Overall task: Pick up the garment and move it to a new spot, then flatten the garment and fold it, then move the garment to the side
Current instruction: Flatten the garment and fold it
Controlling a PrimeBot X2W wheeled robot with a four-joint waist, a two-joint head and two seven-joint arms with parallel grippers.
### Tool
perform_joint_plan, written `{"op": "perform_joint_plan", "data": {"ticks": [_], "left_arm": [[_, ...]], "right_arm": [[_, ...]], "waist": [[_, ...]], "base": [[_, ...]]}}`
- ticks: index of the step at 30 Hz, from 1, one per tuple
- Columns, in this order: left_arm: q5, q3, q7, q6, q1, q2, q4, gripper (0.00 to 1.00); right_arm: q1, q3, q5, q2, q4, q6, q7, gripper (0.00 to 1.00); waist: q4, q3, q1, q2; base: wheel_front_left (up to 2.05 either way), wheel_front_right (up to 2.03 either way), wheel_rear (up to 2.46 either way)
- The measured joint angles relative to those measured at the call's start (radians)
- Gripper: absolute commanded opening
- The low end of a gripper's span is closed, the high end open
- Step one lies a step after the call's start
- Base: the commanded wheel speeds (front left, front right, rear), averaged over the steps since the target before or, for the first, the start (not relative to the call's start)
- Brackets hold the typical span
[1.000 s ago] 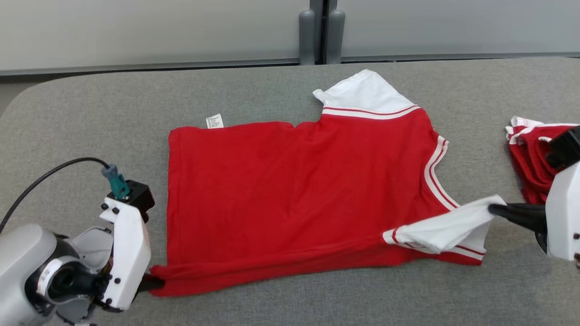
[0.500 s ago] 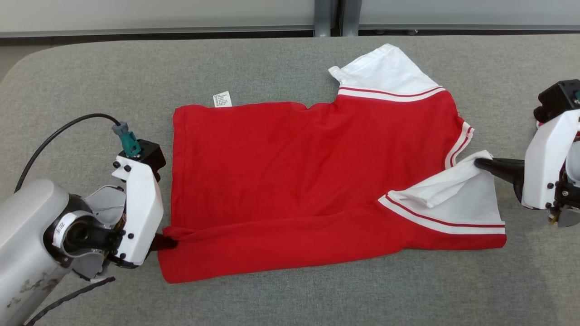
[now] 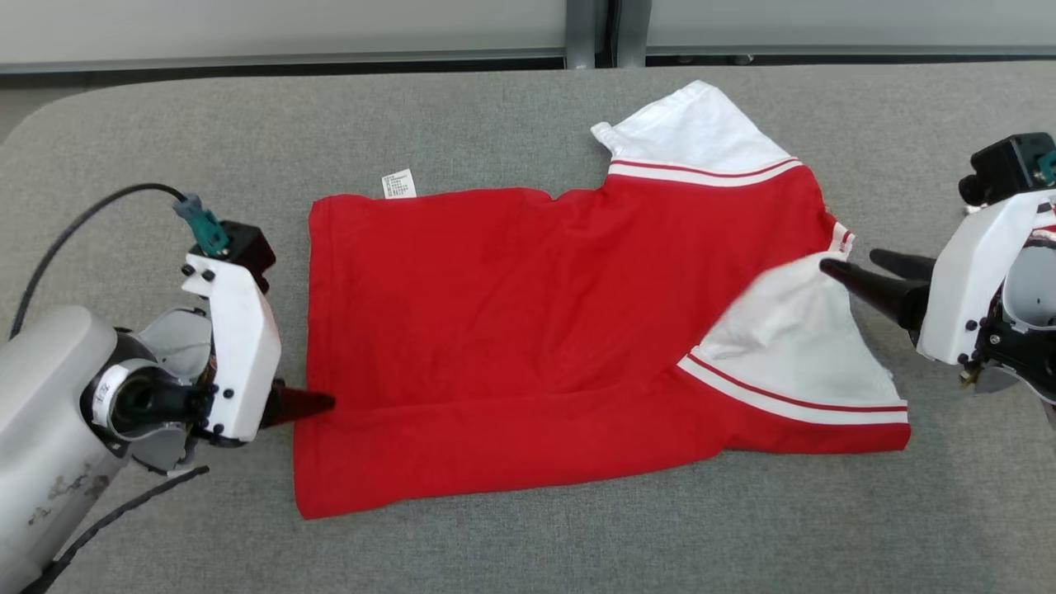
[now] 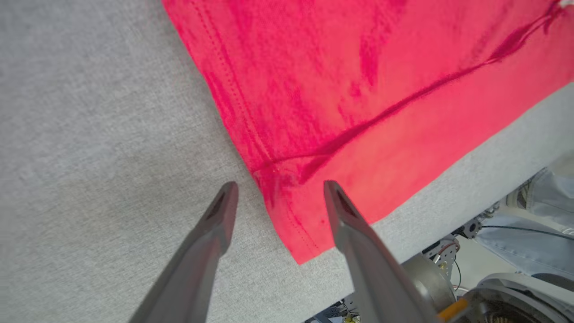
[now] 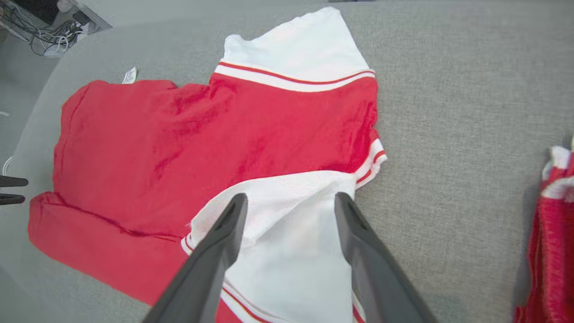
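Crosswise, garment flat, neckline rightward (hem leftward)

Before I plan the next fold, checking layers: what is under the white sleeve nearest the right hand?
The white sleeve lies over the garment's red body, which rests on the grey table. Whether the covered cloth is smooth cannot be seen.

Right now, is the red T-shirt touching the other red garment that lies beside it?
Apart. The right wrist view shows a broad strip of bare grey table between the red T-shirt and the other red garment.
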Motion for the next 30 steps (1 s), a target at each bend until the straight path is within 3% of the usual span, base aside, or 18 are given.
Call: {"op": "perform_joint_plan", "data": {"ticks": [6,11,18,19,25,30], "left_arm": [[0.041,0.059,-0.184,-0.028,0.003,0.024,0.018,1.0],[0.17,0.099,-0.466,-0.018,0.065,0.053,-0.007,1.0],[0.268,0.148,-0.807,0.132,0.258,0.067,-0.126,1.0],[0.268,0.148,-0.807,0.132,0.258,0.067,-0.126,1.0],[0.282,0.198,-1.032,0.285,0.473,0.053,-0.258,1.0],[0.282,0.204,-1.147,0.379,0.62,0.011,-0.295,1.0]], "right_arm": [[0.029,0.015,-0.012,-0.006,-0.026,0.0,-0.202,1.0],[0.11,-0.003,-0.065,-0.017,-0.039,0.0,-0.413,1.0],[0.291,-0.116,-0.135,0.018,-0.041,0.0,-0.695,1.0],[0.291,-0.116,-0.135,0.018,-0.041,0.0,-0.695,1.0],[0.442,-0.202,-0.173,0.089,-0.038,0.0,-0.826,1.0],[0.518,-0.216,-0.22,0.153,0.005,0.0,-0.865,1.0]], "waist": [[-0.004,-0.048,0.0,0.0],[-0.007,-0.102,0.0,0.0],[0.0,-0.165,0.0,0.0],[0.0,-0.165,0.0,0.0],[0.0,-0.169,0.0,0.0],[0.002,-0.159,0.0001,0.0]], "base": [[0.0,0.0,0.0],[0.0,0.0,0.0],[0.0,0.0,0.0],[0.0,0.0,0.0],[0.0,0.0,0.0],[0.0,0.0,0.0]]}}
